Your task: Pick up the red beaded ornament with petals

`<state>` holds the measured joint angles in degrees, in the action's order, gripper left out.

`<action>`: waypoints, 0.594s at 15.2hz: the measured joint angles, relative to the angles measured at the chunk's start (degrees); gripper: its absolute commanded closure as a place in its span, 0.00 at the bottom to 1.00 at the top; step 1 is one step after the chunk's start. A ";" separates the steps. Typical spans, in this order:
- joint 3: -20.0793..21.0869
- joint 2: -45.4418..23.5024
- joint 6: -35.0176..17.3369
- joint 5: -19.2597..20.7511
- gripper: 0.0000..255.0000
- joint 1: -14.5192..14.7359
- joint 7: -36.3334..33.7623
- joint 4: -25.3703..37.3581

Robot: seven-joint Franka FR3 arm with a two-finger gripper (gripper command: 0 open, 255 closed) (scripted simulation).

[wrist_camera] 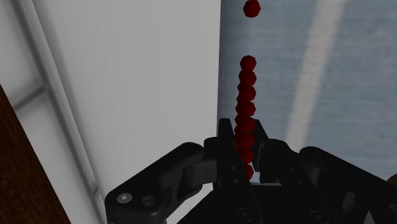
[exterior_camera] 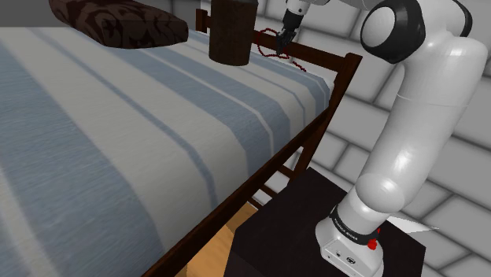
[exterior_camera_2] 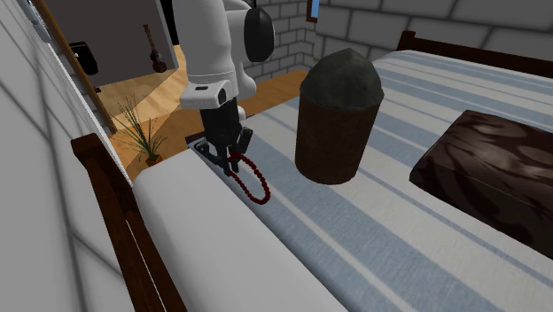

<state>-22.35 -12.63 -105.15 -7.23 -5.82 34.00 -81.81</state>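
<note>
Black two-finger hand (exterior_camera_2: 230, 154) was clamped shut on the dark-red bead-string ornament (exterior_camera_2: 255, 185) trailing ahead of it over the striped bed (exterior_camera_2: 416, 266); best lifted straight, slowly.

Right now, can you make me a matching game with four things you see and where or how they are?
Things:
1 red beads
2 brown tub
3 cushion
4 plant

Clues:
A grey dome on top
B clasped in the pincer
C on the wooden floor
D flat, dark, patterned, on the bed

Pairs: 1-B, 2-A, 3-D, 4-C
</note>
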 measured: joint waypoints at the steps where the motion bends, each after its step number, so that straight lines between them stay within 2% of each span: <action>1: 0.00 -0.13 0.38 -0.03 1.00 -0.03 -0.03 0.49; 9: -0.22 -1.97 7.10 -0.80 1.00 -1.03 0.11 8.92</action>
<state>-22.57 -14.60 -98.06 -8.03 -6.85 34.11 -72.89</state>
